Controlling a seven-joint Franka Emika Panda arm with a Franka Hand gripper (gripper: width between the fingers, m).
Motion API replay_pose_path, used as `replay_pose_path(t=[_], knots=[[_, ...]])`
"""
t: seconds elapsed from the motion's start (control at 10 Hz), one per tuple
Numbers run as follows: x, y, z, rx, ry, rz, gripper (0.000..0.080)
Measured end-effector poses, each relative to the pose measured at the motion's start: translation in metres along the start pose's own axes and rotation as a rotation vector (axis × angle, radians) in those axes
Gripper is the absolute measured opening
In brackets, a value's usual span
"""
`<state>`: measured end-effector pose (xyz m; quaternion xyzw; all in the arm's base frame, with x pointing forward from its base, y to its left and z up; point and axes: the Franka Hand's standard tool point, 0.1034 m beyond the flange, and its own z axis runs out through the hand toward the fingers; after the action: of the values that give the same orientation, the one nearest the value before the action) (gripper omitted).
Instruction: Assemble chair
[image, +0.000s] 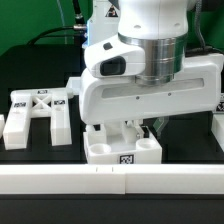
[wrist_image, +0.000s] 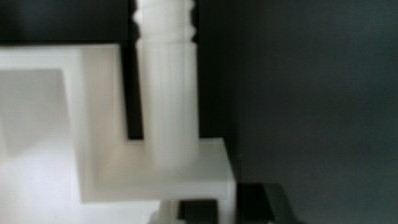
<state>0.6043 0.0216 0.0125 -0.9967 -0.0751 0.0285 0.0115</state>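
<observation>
Tool (image: 129, 129), grip state untellable, hangs over the seat block (image: 122, 151), seemingly fitting a leg; next needs aligned downward twisting.

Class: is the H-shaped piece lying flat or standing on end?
Lying flat: the H-shaped piece rests on the table with its tagged broad face up.

No legible text or numbers

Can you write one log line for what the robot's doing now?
pincer: low at seat block, grip unclear | peg: touching a white part | H-shaped piece: lying apart, exterior view's left
</observation>
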Motion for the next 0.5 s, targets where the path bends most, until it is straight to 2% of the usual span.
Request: replay_pose_path(t=[0.5], knots=[[0.0003,-0.0023,0.0000,0.001,0.000,0.015,0.0034]])
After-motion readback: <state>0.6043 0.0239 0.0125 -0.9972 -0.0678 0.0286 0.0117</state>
